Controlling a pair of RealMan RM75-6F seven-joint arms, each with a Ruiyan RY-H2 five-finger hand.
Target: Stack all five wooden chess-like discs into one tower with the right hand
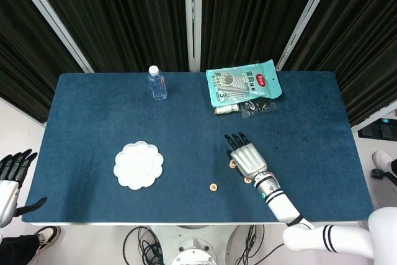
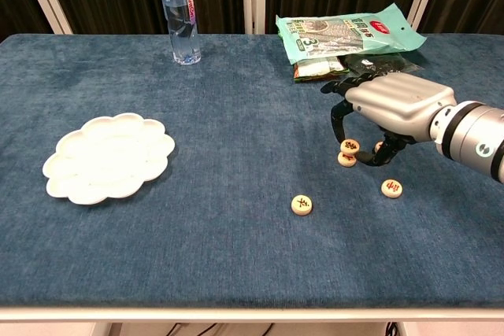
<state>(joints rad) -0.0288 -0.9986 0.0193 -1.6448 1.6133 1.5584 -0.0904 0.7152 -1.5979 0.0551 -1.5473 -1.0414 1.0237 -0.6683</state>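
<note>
**First disc being set on a second; three discs still to gather**

At the right-centre of the blue table (image 2: 197, 257), the right hand (image 2: 386, 104) arches over the cluster of wooden discs, pinching one disc (image 2: 351, 145) between thumb and a finger. This held disc sits just above and partly over a second disc (image 2: 346, 160) lying on the cloth; whether the two touch cannot be told. A third disc (image 2: 379, 147) is largely hidden behind the thumb, a fourth (image 2: 391, 188) lies near and to the right, and a fifth (image 2: 302, 204) lies nearer and to the left, apart from the rest. The tower therefore appears barely begun. The left hand (image 1: 12, 175) hangs off the table's left edge, fingers apart, holding nothing. Each disc bears a red or black character, too small to read. The green packet (image 2: 346, 33) at the far side carries print, illegible here.
</note>
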